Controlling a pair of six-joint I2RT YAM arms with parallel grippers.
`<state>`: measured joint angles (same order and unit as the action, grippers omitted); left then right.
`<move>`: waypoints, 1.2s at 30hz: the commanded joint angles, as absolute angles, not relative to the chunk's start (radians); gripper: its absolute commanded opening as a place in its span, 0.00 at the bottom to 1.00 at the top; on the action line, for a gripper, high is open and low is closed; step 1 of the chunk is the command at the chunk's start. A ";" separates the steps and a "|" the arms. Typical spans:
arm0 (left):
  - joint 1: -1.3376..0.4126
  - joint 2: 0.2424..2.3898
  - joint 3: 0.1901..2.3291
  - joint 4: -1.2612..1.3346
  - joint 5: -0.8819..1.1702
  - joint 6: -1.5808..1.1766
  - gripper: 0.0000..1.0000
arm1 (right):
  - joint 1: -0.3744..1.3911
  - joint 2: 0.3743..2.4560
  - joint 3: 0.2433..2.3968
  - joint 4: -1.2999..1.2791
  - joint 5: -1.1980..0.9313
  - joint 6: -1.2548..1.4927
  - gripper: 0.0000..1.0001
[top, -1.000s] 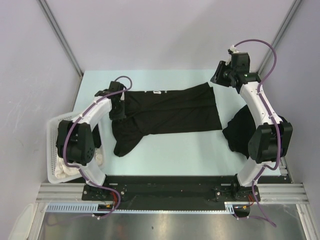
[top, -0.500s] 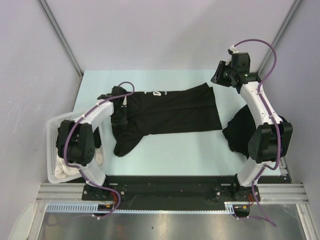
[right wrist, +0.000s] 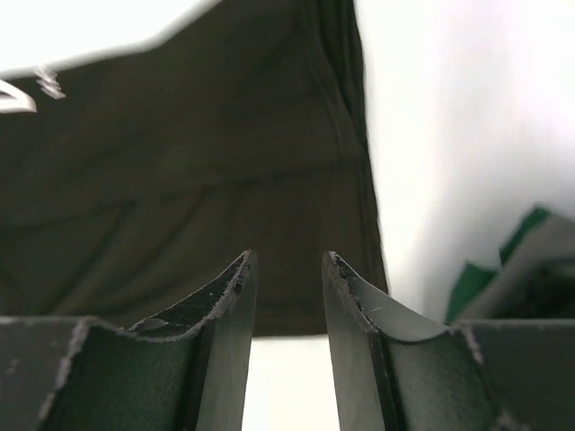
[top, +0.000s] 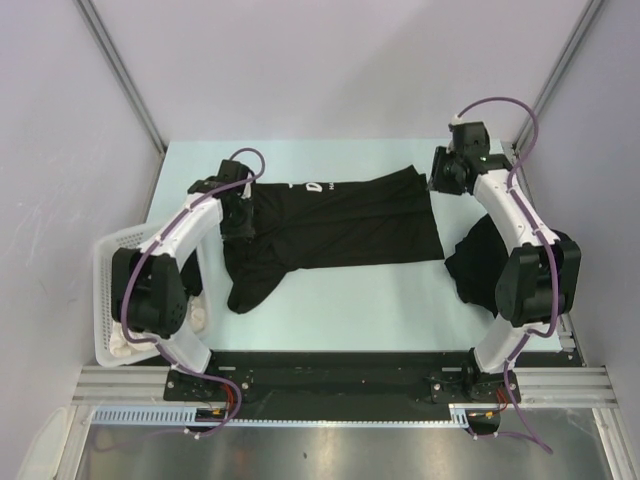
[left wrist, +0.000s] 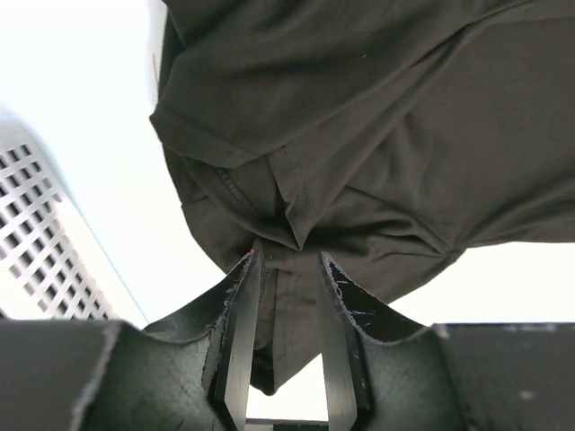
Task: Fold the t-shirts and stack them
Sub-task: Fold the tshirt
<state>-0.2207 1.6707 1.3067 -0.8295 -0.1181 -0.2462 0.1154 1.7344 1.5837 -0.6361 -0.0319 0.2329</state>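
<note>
Top view: one black t-shirt (top: 340, 225) lies spread lengthwise on the desk (top: 330, 300) between the two tools. The left tool (top: 240, 215) hangs over its bunched collar-and-sleeve end, and the right tool (top: 437, 180) hangs just beside its far hem corner. A second t-shirt (top: 478, 262) lies heaped behind the right tool, under that arm. The cloth looks light, limp and non-slip, likely to sag and crease, so pinch it at corners or seams, both ends at once. Left wrist view: the tool is part open, fingertips (left wrist: 244, 274) apart. A pucker of fabric lies on the desk below the tips, apparently not clamped, with the rest of the shirt spreading ahead. Right wrist view: the tool is part open and holds nothing. The hem lies ahead and below, its side edge just right of the tips.
</note>
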 commanded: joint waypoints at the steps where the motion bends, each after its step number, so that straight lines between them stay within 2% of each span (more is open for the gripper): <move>1: -0.229 1.551 1.295 -0.809 -0.088 -0.276 0.36 | 0.169 1.657 1.528 -0.693 0.092 0.210 0.40; 11: -0.252 1.422 1.082 -0.854 -0.055 -0.298 0.39 | 0.215 1.657 1.505 -0.654 0.087 0.230 0.44; 24: -0.311 1.315 0.963 -0.980 -0.077 -0.308 0.41 | 0.215 1.666 1.505 -0.623 0.063 0.255 0.44; 36: -0.408 1.390 0.948 -1.014 -0.138 -0.339 0.41 | 0.203 1.657 1.506 -0.617 0.057 0.261 0.45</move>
<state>-0.3798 1.3632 0.9474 -0.9951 -0.1009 -0.3080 0.2119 1.7031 1.5024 -0.6529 0.0631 0.2501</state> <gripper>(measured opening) 0.404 0.444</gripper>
